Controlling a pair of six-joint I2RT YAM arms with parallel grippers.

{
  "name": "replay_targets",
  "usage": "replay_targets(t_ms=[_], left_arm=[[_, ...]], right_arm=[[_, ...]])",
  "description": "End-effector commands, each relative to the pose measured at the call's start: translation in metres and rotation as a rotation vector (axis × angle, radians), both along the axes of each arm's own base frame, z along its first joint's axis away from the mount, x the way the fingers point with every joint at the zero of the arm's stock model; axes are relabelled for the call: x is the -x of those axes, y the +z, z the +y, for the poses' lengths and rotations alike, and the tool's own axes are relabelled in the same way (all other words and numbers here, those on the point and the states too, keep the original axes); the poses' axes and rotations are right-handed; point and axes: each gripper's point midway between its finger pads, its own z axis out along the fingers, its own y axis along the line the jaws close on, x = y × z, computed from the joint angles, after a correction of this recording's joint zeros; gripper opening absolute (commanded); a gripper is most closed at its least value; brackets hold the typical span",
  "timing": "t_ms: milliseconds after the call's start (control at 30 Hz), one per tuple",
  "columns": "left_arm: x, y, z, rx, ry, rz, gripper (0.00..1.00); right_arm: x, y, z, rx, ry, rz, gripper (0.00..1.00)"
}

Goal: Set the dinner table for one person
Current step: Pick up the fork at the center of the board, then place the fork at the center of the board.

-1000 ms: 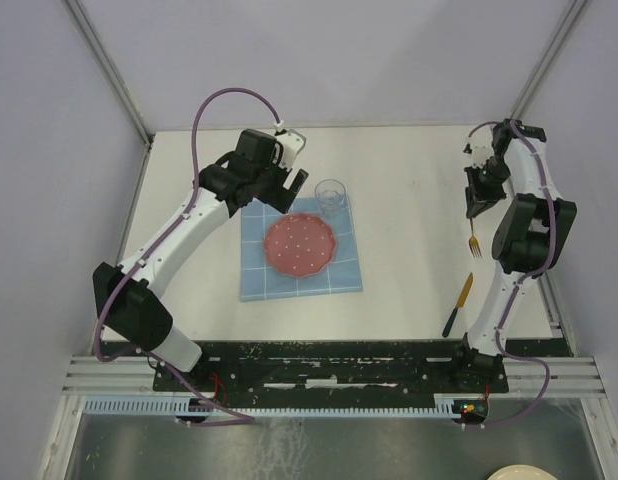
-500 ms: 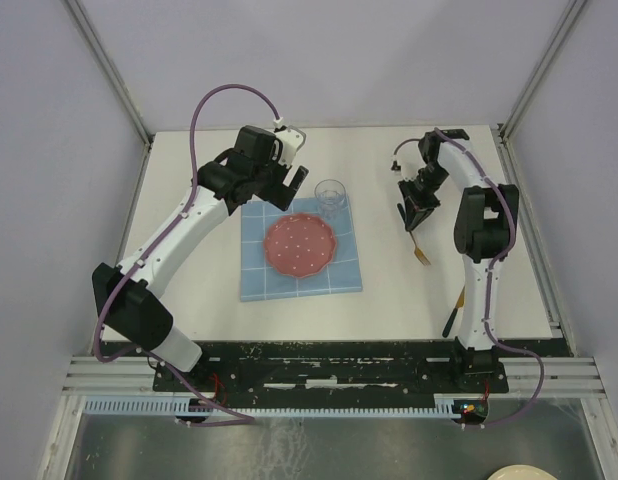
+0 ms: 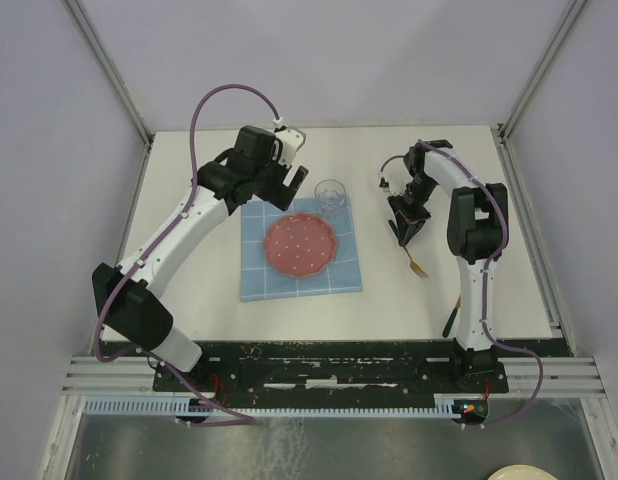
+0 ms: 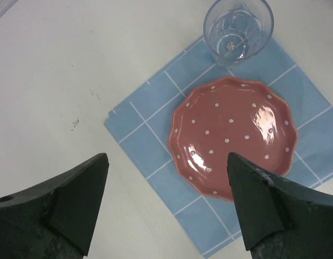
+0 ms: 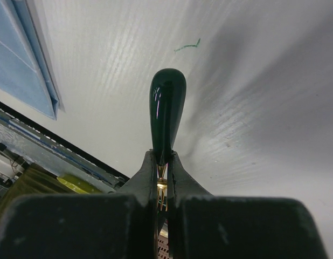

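The dinner table (image 3: 409,300) is the big white tabletop. On it lies a blue grid placemat (image 3: 289,285) with a red dotted plate (image 3: 301,246) and, on its far right corner, a clear glass (image 3: 330,194). My right gripper (image 3: 404,232) hovers right of the placemat, shut on a fork (image 3: 419,268) whose gold tines point toward the near edge. In the right wrist view its dark green handle (image 5: 166,108) sticks out past the shut gripper (image 5: 162,156). My left gripper (image 3: 289,190) hangs open above the placemat's far left; its wrist view shows plate (image 4: 234,137), glass (image 4: 238,29) and gripper (image 4: 167,155).
A knife (image 3: 457,303) with a gold blade and dark handle lies near the front right, beside the right arm's base link. Grey walls enclose the table on three sides. The placemat's edge (image 5: 21,54) shows at the left of the right wrist view.
The right arm has swung from the table's right side toward the middle, carrying the fork to just right of the placemat. The left arm has not moved.
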Motion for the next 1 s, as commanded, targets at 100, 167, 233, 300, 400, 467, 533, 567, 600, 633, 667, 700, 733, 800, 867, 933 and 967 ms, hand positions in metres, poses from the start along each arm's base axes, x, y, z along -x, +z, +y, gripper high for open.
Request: replay_targets(t_ms=[100,167,233,300,400,467,533,567,600,633,667,700,733,800,867,933,967], left_arm=[[-0.004,0.026,-0.004,0.017,-0.031,-0.076,0.97],[-0.004,0.027,-0.004,0.016,-0.033,-0.079,0.97],[-0.005,0.028,-0.005,0.016,-0.036,-0.083,0.97],[-0.005,0.029,-0.006,0.019,-0.045,-0.088,0.97],[-0.004,0.030,-0.009,0.016,-0.062,-0.091,0.97],[-0.003,0.031,-0.011,0.015,-0.074,-0.094,0.97],[-0.003,0.034,-0.012,0.016,-0.079,-0.104,0.97],[-0.003,0.035,-0.012,0.016,-0.082,-0.107,0.97],[-0.003,0.035,-0.013,0.017,-0.085,-0.108,0.97],[-0.002,0.036,-0.014,0.016,-0.090,-0.110,0.97],[-0.002,0.036,-0.014,0.016,-0.090,-0.112,0.97],[-0.002,0.037,-0.014,0.014,-0.092,-0.115,0.97],[-0.002,0.038,-0.015,0.014,-0.094,-0.116,0.97],[-0.001,0.038,-0.015,0.013,-0.097,-0.119,0.97],[0.000,0.039,-0.015,0.012,-0.103,-0.120,0.97],[0.000,0.039,-0.016,0.008,-0.110,-0.123,0.97],[0.001,0.039,-0.016,0.006,-0.115,-0.123,0.97]], right_arm=[[0.003,0.002,-0.014,0.062,0.035,-0.023,0.02],[0.007,-0.002,-0.015,0.072,0.037,-0.006,0.02],[0.010,-0.005,-0.017,0.082,0.037,0.002,0.02],[0.015,-0.010,-0.018,0.087,0.038,0.016,0.02],[0.018,-0.014,-0.020,0.092,0.040,0.030,0.02],[0.018,-0.016,-0.021,0.098,0.040,0.030,0.05],[0.017,-0.017,-0.021,0.102,0.038,0.027,0.08],[0.017,-0.017,-0.021,0.103,0.037,0.026,0.10],[0.016,-0.017,-0.021,0.103,0.037,0.024,0.11],[0.016,-0.017,-0.021,0.103,0.035,0.022,0.11],[0.015,-0.017,-0.021,0.103,0.034,0.019,0.11],[0.015,-0.016,-0.021,0.103,0.035,0.018,0.12],[0.014,-0.016,-0.021,0.103,0.033,0.016,0.14],[0.015,-0.015,-0.019,0.095,0.034,0.024,0.18],[0.014,-0.013,-0.018,0.090,0.033,0.018,0.23],[0.013,-0.012,-0.018,0.089,0.033,0.012,0.26],[0.013,-0.011,-0.018,0.089,0.033,0.009,0.27]])
